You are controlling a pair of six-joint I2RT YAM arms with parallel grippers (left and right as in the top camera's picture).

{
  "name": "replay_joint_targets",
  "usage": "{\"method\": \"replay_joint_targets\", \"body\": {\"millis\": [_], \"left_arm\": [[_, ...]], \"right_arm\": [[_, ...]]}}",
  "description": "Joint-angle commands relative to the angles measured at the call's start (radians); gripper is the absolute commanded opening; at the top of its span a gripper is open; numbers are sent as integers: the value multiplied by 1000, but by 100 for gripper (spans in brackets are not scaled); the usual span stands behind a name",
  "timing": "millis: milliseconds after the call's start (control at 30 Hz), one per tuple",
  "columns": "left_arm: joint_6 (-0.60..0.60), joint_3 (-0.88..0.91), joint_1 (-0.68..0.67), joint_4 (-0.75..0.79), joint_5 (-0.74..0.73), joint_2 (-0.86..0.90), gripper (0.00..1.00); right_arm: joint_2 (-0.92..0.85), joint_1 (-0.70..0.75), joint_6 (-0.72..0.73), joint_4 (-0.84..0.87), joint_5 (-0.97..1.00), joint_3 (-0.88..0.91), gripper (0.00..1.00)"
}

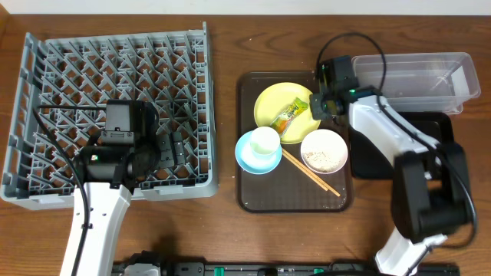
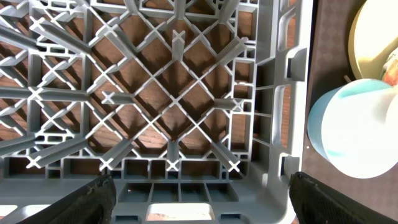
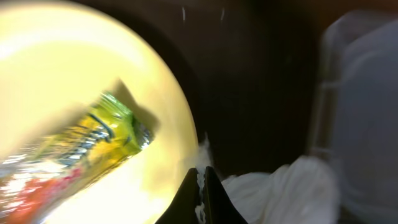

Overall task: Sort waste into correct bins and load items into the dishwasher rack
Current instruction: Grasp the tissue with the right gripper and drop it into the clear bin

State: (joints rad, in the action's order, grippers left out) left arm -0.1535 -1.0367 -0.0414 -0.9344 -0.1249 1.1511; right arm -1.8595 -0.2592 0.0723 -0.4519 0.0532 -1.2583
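The grey dishwasher rack (image 1: 115, 69) fills the left; my left gripper (image 1: 167, 149) hangs open and empty over its near right corner (image 2: 202, 186). On the brown tray sit the yellow plate (image 1: 268, 98) with the green-and-yellow wrapper (image 1: 288, 115), the light blue bowl (image 1: 244, 156) holding the white cup (image 1: 265, 141), the white bowl (image 1: 311, 142) with rice scraps (image 1: 323, 158), and the chopsticks (image 1: 311, 172). My right gripper (image 1: 319, 106) is at the plate's right edge, shut on a thin white crumpled tissue-like piece (image 3: 280, 186). The wrapper (image 3: 81, 149) lies left of its fingers (image 3: 202, 177).
The clear tub (image 1: 430, 73) stands at the back right, with the black tray (image 1: 439, 126) in front of it, partly under my right arm. The brown serving tray (image 1: 253, 195) lies between rack and bins. The blue bowl (image 2: 323, 124) shows right of the rack (image 2: 186, 93).
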Motion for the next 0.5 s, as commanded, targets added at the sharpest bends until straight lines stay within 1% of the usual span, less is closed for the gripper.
{"method": "replay_joint_targets", "body": {"millis": [0, 133, 200, 333, 400, 467], "left_arm": [[-2, -20, -3, 1, 2, 1, 91], [-2, -20, -3, 1, 2, 1, 90], [-2, -20, -3, 1, 2, 1, 90], [-2, -20, -3, 0, 2, 1, 90], [-2, -20, -3, 0, 2, 1, 91], [-2, -20, -3, 0, 2, 1, 90]], "right_arm": [[166, 9, 1, 4, 3, -3, 2], [286, 56, 1, 8, 41, -3, 5], [323, 93, 1, 8, 94, -3, 7], [328, 164, 1, 6, 178, -3, 8], [315, 202, 1, 6, 186, -3, 8], [298, 239, 2, 5, 185, -3, 11]]}}
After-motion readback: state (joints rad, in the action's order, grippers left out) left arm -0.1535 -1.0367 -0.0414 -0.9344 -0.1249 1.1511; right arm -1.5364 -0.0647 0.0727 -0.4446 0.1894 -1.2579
